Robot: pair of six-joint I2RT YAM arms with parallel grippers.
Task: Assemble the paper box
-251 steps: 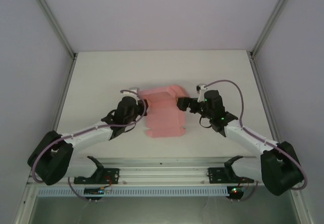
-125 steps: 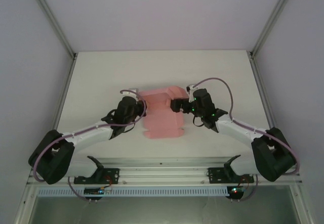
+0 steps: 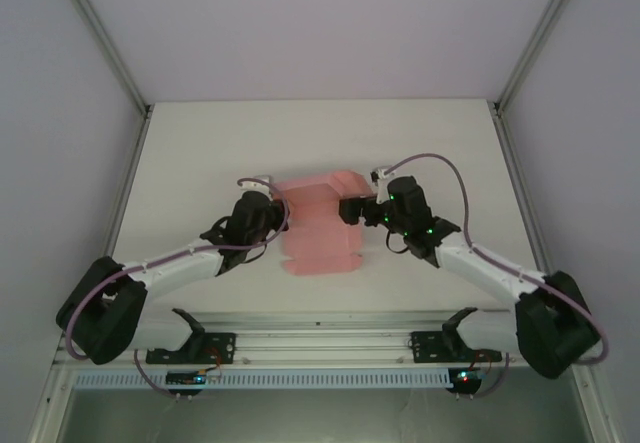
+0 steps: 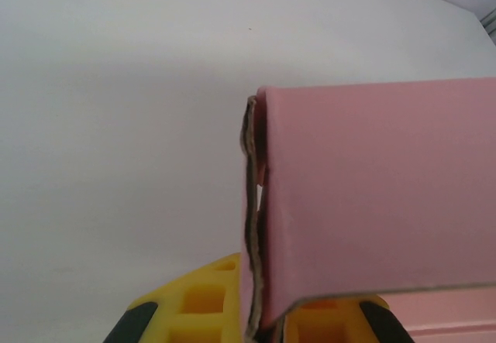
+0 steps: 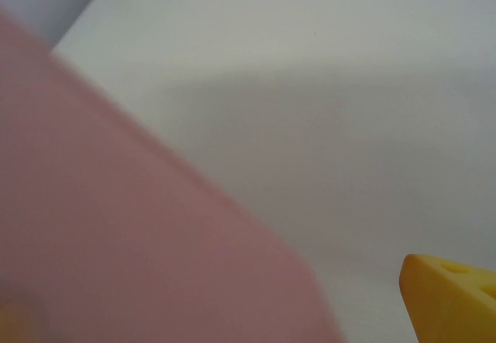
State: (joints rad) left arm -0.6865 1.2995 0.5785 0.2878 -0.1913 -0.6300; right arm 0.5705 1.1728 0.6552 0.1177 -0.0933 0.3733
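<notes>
The salmon-pink thin card paper box (image 3: pixel 318 235) lies partly folded at the middle of the white table (image 3: pixel 200 153). Its long axis runs from the near edge toward the far wall, with the tabbed end nearest the arm bases. The left gripper (image 3: pixel 277 210) is clamped tight on the card's left edge, and the left wrist view shows a doubled fold pinched between its yellow fingers (image 4: pixel 203 306). The right gripper (image 3: pixel 348 209) sits at the card's right edge with its jaws spread wide, and whether it touches the card cannot be told.

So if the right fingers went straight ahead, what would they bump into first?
Most likely the paper box. The right fingers point at its right edge, very close; I can't tell if they touch.
</notes>
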